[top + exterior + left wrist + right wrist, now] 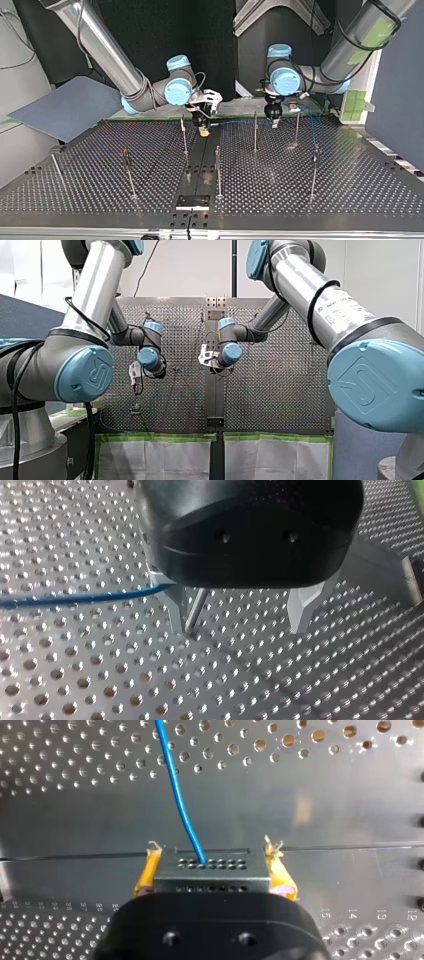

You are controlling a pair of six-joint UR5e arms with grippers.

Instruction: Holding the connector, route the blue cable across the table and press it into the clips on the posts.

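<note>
In the right wrist view my right gripper (212,887), with yellow pads (146,872), is shut on a small metal connector (212,870). The blue cable (175,785) leaves the connector's face and runs ahead over the table. In the top view that gripper (202,131) hangs low beside a thin post (184,132), and the cable (235,121) stretches toward my left gripper (274,122). My left gripper (240,627) is open, its metal fingers (305,605) standing apart just above the plate. A post (196,612) rises between them, close to one finger. The cable (75,599) reaches that finger and disappears under the gripper body.
Several thin posts stand on the perforated table (350,190), among them ones at the top view's middle (218,170), left (127,170) and right (314,170). A black plate (192,201) lies by the near edge. A grey panel (65,107) leans at the left.
</note>
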